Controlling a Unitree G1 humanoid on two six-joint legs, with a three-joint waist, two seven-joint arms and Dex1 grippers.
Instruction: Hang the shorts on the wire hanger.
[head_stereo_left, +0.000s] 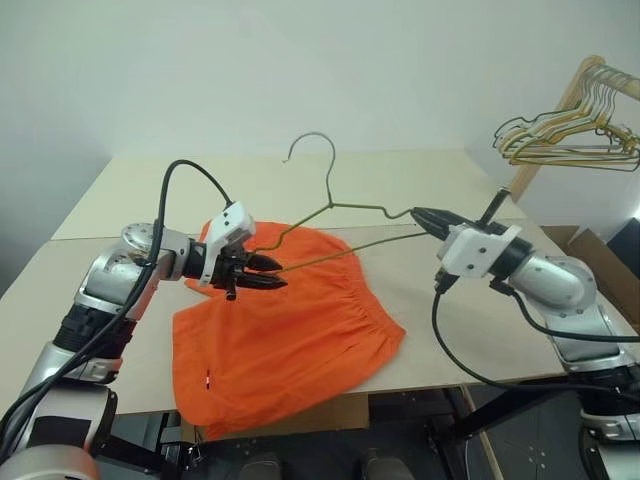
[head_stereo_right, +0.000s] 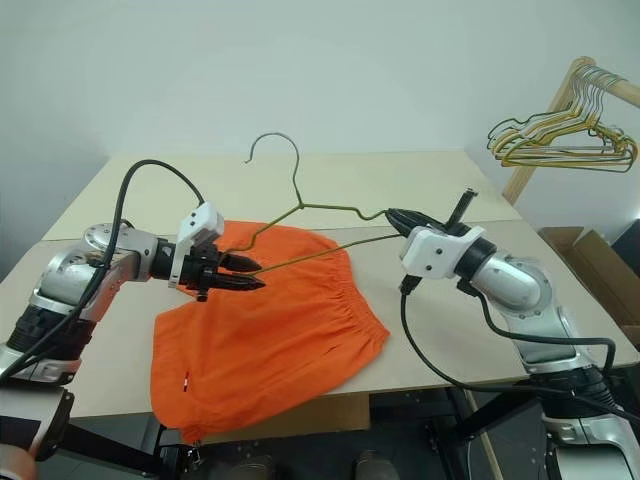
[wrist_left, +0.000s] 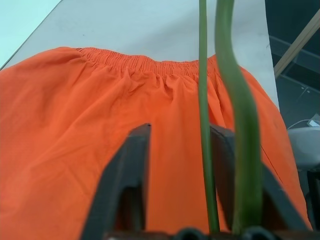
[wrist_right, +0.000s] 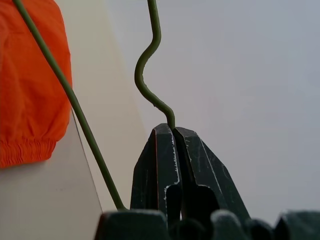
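So the shorts (head_stereo_left: 285, 335) are lying flat on the table (head_stereo_left: 110, 190), spread out near the front edge with a bit of one leg drooping over it, and the gathered waistband faces the right side. They aren't on anything yet, just resting on the tabletop. The wire hanger (head_stereo_left: 335, 215) is held up in the air above them, hook pointing up toward the back wall, with the triangle stretched between both arms. The right gripper (head_stereo_left: 422, 216) has its fingers pressed tight together on the hanger's right corner, and the wrist view shows the wire pinched right at the tips. The left gripper (head_stereo_left: 262, 272) is at the other end of the hanger, just over the shorts; its fingers look narrowed around the wire, but from what I can see there's a gap between them, so I honestly can't tell whether it's really clamped on. Off past the right back corner there's a wooden rack (head_stereo_left: 560, 110) carrying a bunch of spare hangers (head_stereo_left: 570, 135), which aren't involved. Progress-wise I'd say it's early: the hanger is up and steadied, but no fabric is threaded or draped over the bar, so the whole hanging part is left.
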